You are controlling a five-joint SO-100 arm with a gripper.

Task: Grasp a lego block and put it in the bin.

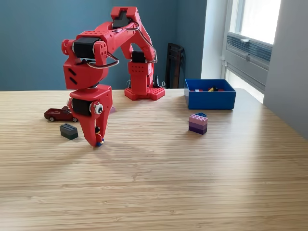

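Pinching small red-blue figure (99, 138), hand (96, 140) at tabletop; dark block (69, 131), toy car (60, 114) beside; bin (210, 94) well apart.

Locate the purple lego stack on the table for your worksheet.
In the exterior view, the purple lego stack stands on the wooden table right of centre, just in front of the blue bin and well to the right of the gripper.
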